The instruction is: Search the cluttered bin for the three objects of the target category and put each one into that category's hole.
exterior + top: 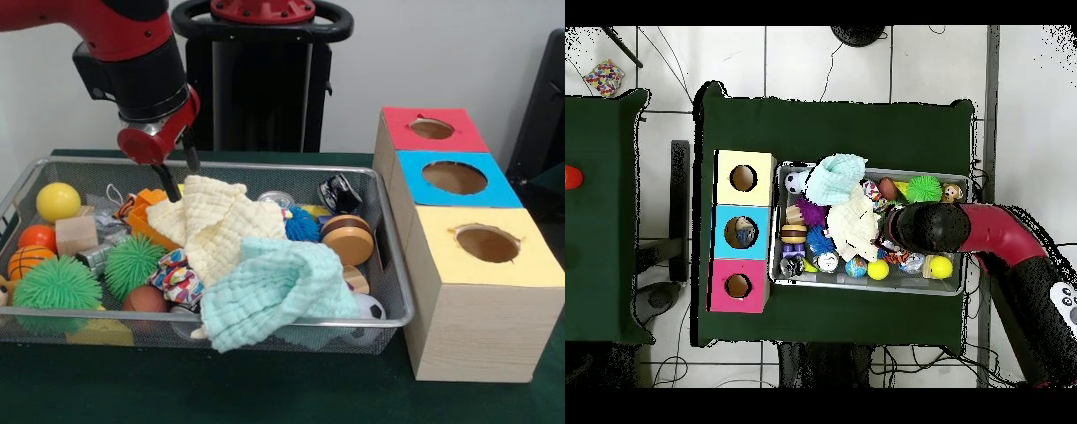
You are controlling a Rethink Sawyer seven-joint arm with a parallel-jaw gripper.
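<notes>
Front view: the gripper (177, 172) hangs over the far rim of the bin (399, 291), its two dark fingers spread a little and empty, their tips right at the upper left corner of the cream cloth (212, 221). The cloth lies below and to the picture's right of the jaws, its long axis running diagonally toward the near right, where a mint cloth (274, 291) overlaps its lower end and spills over the near rim. Both are soft, waffled and crumpled, so a corner pinch looks workable. I judge the cloths cover much of what must be searched. Around them sit a yellow ball (58, 201), two green spiky balls (57, 284), a wooden block (76, 235) and a wooden yo-yo (348, 238). Three boxes (468, 274) with round holes stand just beside the bin's right end.

Overhead view: the arm reaches in from the picture's right, and the gripper (887, 232) meets the cream cloth (853, 218) at mid-bin. The fingers are probably hidden under the wrist here. The boxes (743, 230) lie past the bin's (865, 288) opposite end.
</notes>
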